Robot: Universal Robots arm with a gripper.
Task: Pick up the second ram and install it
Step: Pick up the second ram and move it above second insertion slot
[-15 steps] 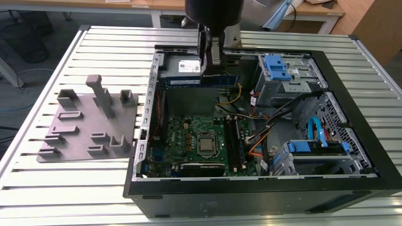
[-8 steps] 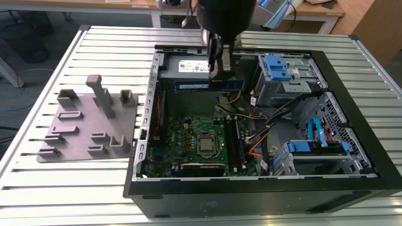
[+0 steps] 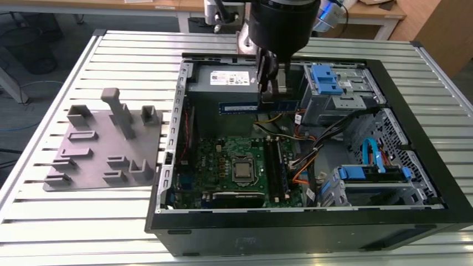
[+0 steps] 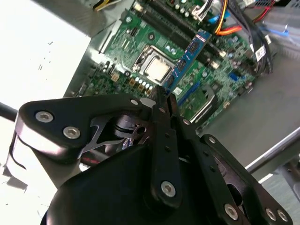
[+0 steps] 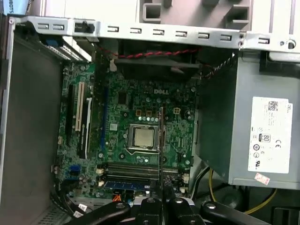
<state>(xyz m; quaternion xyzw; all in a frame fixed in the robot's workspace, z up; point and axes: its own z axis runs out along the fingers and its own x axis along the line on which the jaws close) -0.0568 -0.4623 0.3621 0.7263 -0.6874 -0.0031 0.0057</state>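
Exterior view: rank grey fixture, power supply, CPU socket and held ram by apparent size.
1. grey fixture
2. power supply
3-4. second ram and CPU socket: unsure. The ram looks longer but thinner, and the end effector hides part of it.

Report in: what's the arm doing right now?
Gripper shut on thin blue memory stick with a whitish label. Stick in air above green circuit board, not seated. Nothing seen between them.
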